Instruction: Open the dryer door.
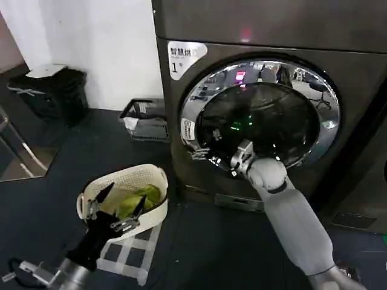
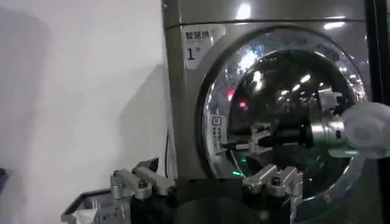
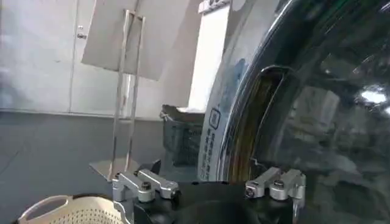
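Chrome rim tells me where to work. My left gripper (image 1: pixel 115 208) idles, fingers apart, over the white laundry basket (image 1: pixel 154 208) at seven o'clock of the dryer (image 1: pixel 254 24). The dryer door (image 1: pixel 326 130) looks shut against the front. My right gripper (image 1: pixel 213 154) sits at the rim's eight o'clock edge; its fingers are spread apart. I'd hook the recess, then pull outward along the hinge arc, slowly.

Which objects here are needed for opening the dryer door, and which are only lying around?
For the job:
dryer
dryer door, closed
right gripper, at the door's left rim

Just lying about:
white laundry basket with green cloth
dark crate by the wall
black bin
left gripper, open, over the basket
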Available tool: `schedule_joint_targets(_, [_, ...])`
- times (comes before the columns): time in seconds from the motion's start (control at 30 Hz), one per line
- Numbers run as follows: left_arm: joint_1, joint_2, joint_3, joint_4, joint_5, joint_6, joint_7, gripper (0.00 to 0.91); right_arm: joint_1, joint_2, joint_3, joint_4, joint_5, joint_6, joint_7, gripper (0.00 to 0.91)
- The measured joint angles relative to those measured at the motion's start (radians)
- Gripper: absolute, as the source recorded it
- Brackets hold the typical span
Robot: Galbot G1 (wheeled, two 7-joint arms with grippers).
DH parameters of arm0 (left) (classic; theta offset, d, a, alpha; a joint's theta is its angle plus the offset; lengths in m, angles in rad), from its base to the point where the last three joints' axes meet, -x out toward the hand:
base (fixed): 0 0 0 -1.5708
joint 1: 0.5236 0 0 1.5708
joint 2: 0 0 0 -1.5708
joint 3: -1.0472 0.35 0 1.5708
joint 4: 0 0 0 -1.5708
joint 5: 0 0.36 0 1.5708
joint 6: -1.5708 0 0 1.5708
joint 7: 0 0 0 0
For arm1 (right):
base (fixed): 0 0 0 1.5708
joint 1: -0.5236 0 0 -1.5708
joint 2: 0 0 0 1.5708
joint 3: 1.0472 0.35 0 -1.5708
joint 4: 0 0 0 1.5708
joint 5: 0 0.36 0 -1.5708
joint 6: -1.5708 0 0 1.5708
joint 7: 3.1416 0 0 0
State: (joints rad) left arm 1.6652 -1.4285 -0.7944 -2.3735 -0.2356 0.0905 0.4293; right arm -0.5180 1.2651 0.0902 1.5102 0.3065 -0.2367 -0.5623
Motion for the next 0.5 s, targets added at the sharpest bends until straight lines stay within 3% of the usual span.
schedule_joint_targets(0.5, [-0.025,0.012,-0.006,0.022,-0.034,0.033,0.051,0.907,-0.034,-0.036,0.017,0.057,0.074,-0.026,-0.131,0.907])
